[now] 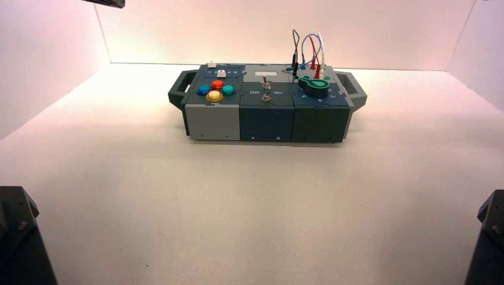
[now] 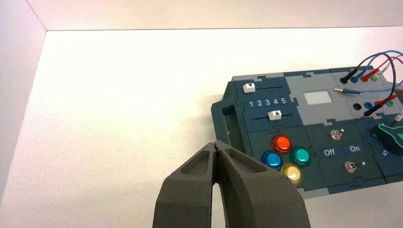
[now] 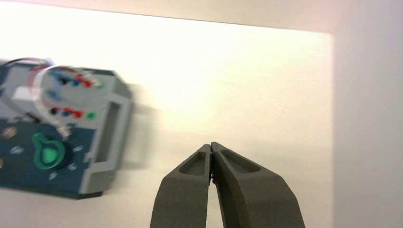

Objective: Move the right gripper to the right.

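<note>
My right gripper (image 3: pixel 210 145) shows in the right wrist view, its two dark-grey wedge fingers shut tip to tip and holding nothing. It hangs over bare white table, off the box's (image 3: pixel 107 137) end with the grey handle, and the green knob (image 3: pixel 48 154) lies farther off. The right side wall (image 3: pixel 368 123) is close by. My left gripper (image 2: pixel 216 144) is also shut and empty, parked off the box's other end near the coloured buttons (image 2: pixel 283 143). The left gripper's tip just shows in the high view.
The box (image 1: pixel 212 122) stands at the middle back of the white table, with handles at both ends and looped wires (image 1: pixel 309 50) at its back right. Dark arm blocks sit at the bottom corners (image 1: pixel 16 237) (image 1: pixel 490 237). White walls enclose the table.
</note>
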